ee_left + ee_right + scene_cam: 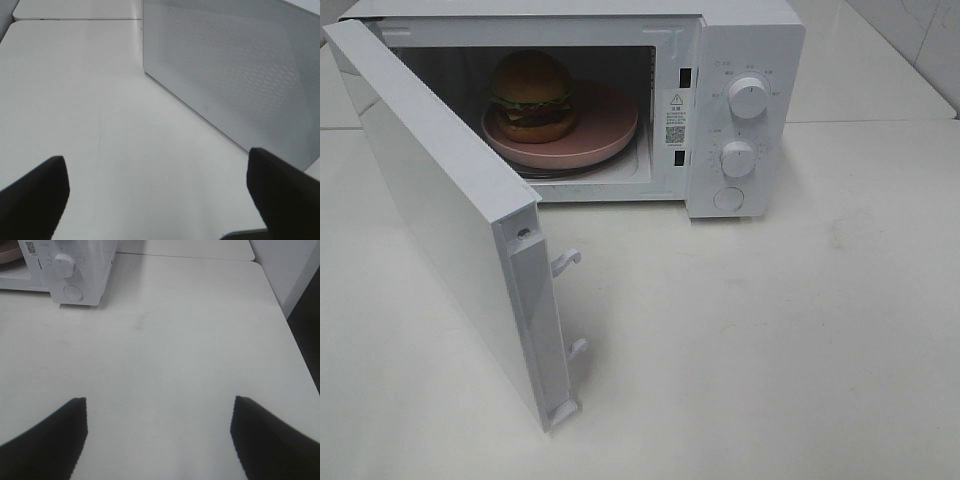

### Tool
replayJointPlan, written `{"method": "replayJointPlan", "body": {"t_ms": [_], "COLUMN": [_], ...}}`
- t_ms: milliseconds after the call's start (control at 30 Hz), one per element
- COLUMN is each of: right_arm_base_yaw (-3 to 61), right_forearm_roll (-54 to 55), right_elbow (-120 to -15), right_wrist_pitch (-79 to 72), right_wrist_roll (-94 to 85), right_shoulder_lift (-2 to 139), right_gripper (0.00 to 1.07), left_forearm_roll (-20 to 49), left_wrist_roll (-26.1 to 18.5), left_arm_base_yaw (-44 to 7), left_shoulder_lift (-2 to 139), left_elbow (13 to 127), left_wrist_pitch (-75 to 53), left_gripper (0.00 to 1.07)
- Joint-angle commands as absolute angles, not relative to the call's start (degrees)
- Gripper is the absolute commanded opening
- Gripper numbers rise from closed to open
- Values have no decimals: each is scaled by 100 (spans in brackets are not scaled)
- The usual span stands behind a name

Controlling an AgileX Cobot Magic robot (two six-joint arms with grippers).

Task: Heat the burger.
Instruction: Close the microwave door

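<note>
Inside the open white microwave [745, 40], one burger [531, 95] sits on one pink plate [608, 125], beside the swung-out door [430, 200]. The panel carries an upper dial [748, 97], a lower dial [738, 158] and one round button [728, 198]. The warning sticker [675, 120] has a QR code, its print too small to read. Only the dark fingertips of the left gripper [157, 167] and right gripper [160, 405] show; both are spread apart and empty above the table [770, 340].

golden-brown domed burger [531, 95] on left part of round pink plate [610, 125] | plate inside white box-shaped microwave [750, 60] | white flat door [430, 200] swung out at left, before the cavity | white round knobs [748, 97] right of cavity, one above the other | microwave at back of white tabletop [770, 350]
</note>
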State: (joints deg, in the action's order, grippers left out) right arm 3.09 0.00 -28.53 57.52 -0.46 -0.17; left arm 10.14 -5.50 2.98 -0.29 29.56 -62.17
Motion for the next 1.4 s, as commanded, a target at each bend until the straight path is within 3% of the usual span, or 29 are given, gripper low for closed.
{"method": "replayJointPlan", "body": {"t_ms": [33,1167,1400], "right_arm_base_yaw": [275,275,275], "right_forearm_roll": [0,0,0], "right_elbow": [-2853,-2853,-2853], "right_wrist_pitch": [5695,5695,5695], "right_wrist_roll": [-69,-69,-69], "right_shoulder_lift": [-206,-206,-206], "right_gripper": [77,77,77], "left_forearm_roll": [1008,1123,1123], "left_wrist_roll": [-510,-510,-533], "left_arm_base_yaw": [292,292,292], "left_shoulder_lift": [-120,17,470], "left_elbow": [2956,3031,3197], "left_wrist_pitch": [-6154,-6033,-5535], "left_gripper": [88,88,80]}}
